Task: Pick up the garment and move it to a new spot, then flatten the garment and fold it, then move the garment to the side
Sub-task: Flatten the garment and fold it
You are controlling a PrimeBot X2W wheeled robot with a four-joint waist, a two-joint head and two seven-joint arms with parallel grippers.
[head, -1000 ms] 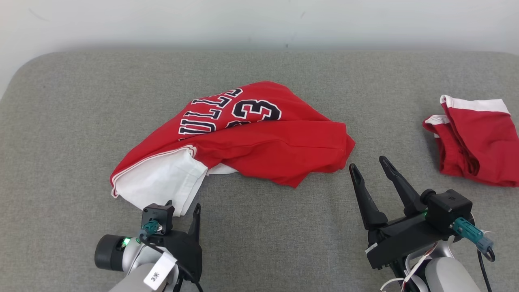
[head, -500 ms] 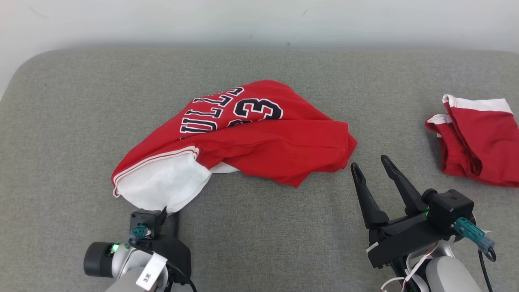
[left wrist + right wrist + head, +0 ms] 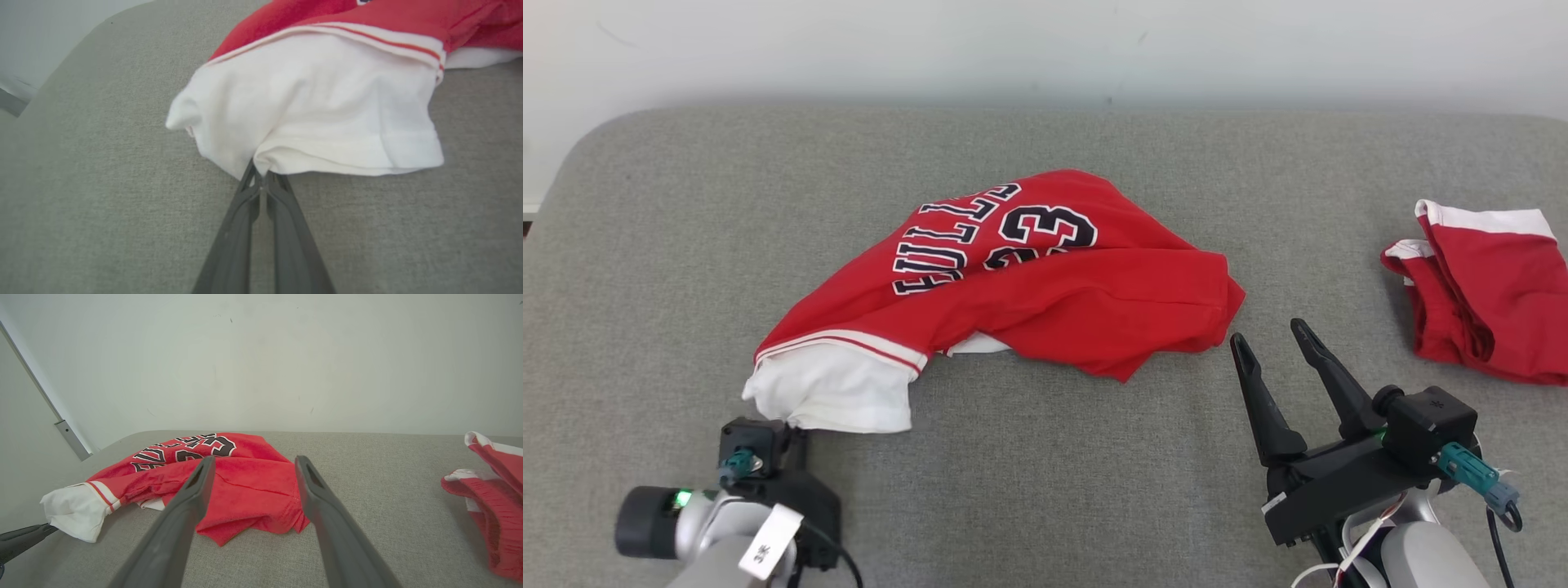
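Pulled back toward the near left over the last second with the left gripper point(image 3: 261, 183), dragging the white sleeve point(image 3: 318, 106) along and drawing the red jersey point(image 3: 1054, 269) out longer across the grey cushion point(image 3: 1045, 490). Clamped tight on the sleeve's hem, fingers pressed together, cloth bunched at the tips. Held low, almost skimming the cushion, wrist trailing toward the robot. Likely meant to drag rather than lift, so that friction smooths the body out. Waiting on the other side with the right gripper point(image 3: 1267, 335): fingers apart, empty, tips just beside the jersey's near right corner without touching it, presumably ready to take that corner. Lying mid-cushion, rumpled, number side up. Well apart at the far right, a second red garment point(image 3: 1478, 302).
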